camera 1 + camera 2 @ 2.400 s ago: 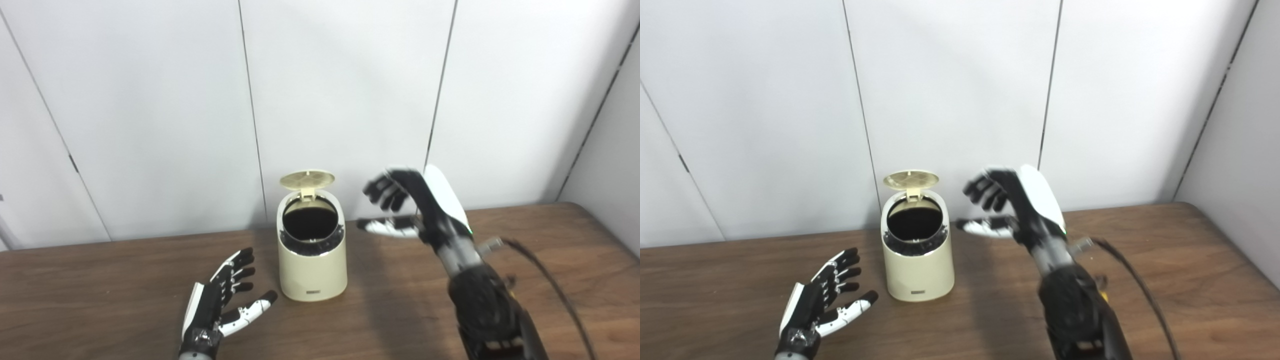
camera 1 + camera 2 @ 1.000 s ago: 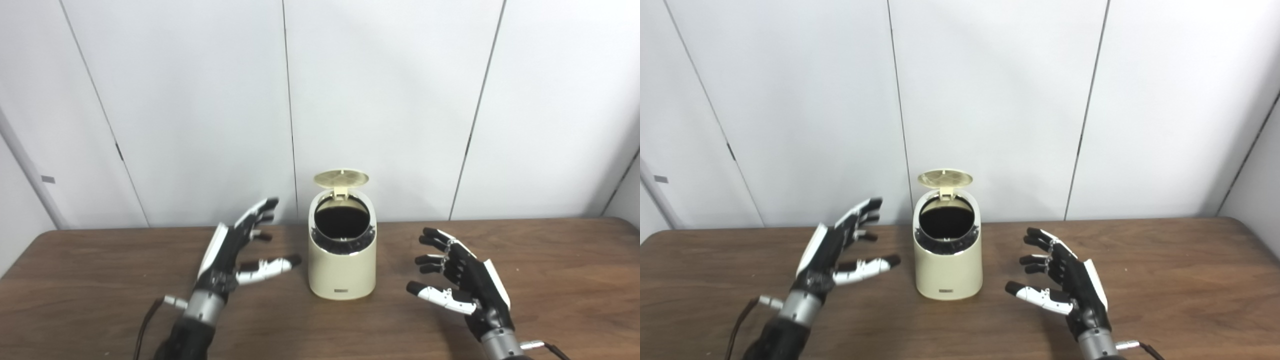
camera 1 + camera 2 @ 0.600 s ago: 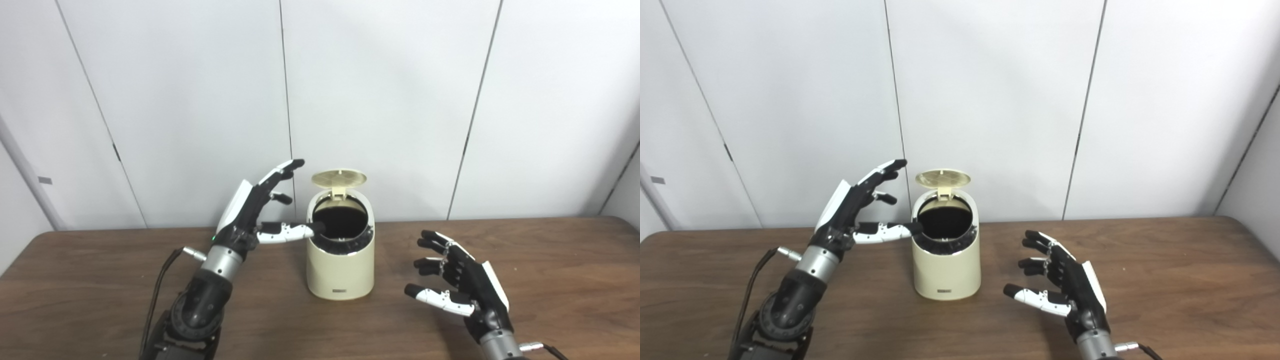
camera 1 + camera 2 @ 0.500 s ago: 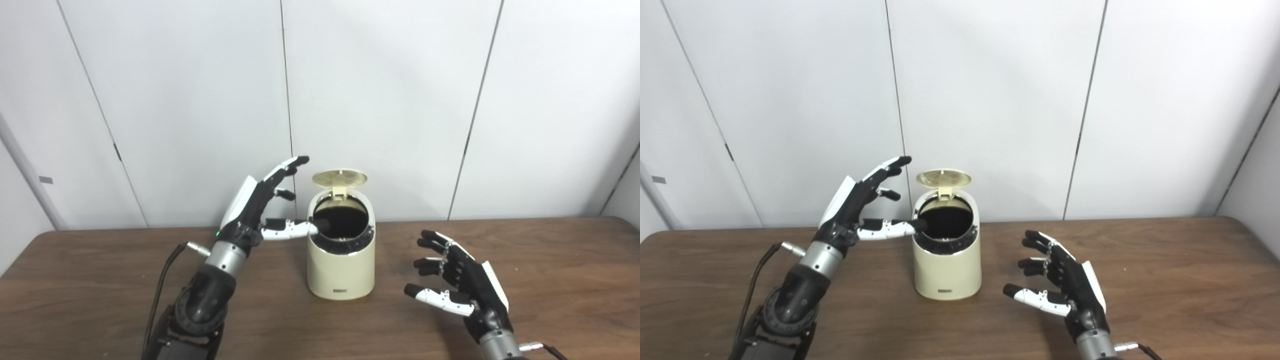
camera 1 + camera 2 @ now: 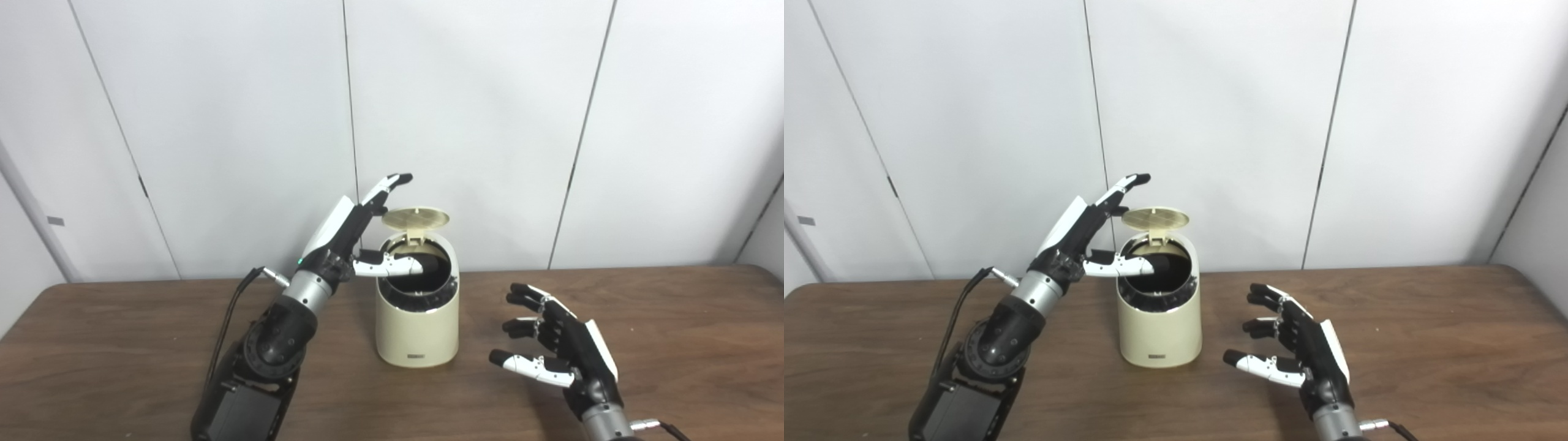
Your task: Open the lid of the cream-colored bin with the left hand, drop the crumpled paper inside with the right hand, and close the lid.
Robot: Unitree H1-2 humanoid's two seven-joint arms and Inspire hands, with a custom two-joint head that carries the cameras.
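In the left eye view my left robot hand [image 5: 352, 236], fingers spread and empty, reaches above the raised round lid [image 5: 416, 216] of the cream-colored plastic bin [image 5: 417, 318]; closing seems all that's left. In the right eye view my right robot hand [image 5: 1298, 346] hovers open and empty over the brown wooden tabletop [image 5: 1427, 349] beside the bin, whose dark mouth hides any paper.

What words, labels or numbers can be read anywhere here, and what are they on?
Small dark label low on the front of the cream-colored bin: too small and blurred to read.
Small grey tag on the wall panel at far left: no text can be made out.
Nothing else bears readable writing.
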